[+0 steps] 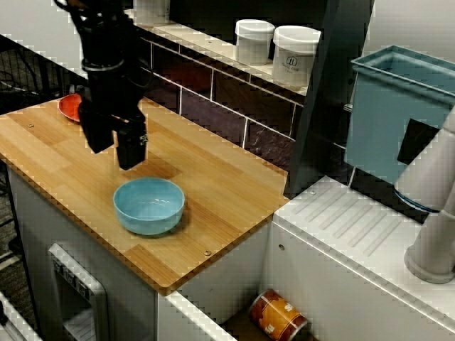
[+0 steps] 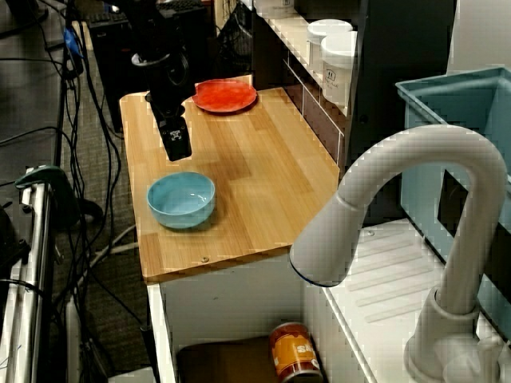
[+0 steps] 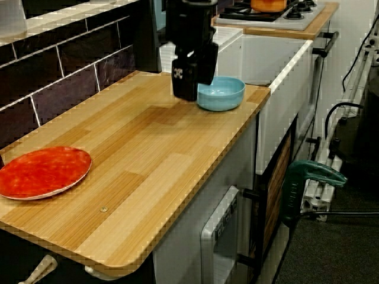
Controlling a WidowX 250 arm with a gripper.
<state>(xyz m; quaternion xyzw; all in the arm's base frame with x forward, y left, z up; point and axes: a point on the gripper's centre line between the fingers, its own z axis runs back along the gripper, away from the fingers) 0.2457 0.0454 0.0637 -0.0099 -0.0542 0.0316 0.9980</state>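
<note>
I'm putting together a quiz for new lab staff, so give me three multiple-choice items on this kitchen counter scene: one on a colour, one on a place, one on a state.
1. What colour is the bowl?
A. White
B. Light blue
C. Green

2. Where does the red plate lie?
A. Inside the bowl
B. On the white drainboard
C. On the wooden counter, at the end far from the bowl

3. How does the bowl stand?
A. Upright and empty
B. Upside down
C. Upright, full of fruit

Answers:
1 B: all three views show it pale blue.
2 C: the plate lies flat on the wood, well apart from the bowl.
3 A: the view from above shows its rim facing up and its inside bare.
</note>
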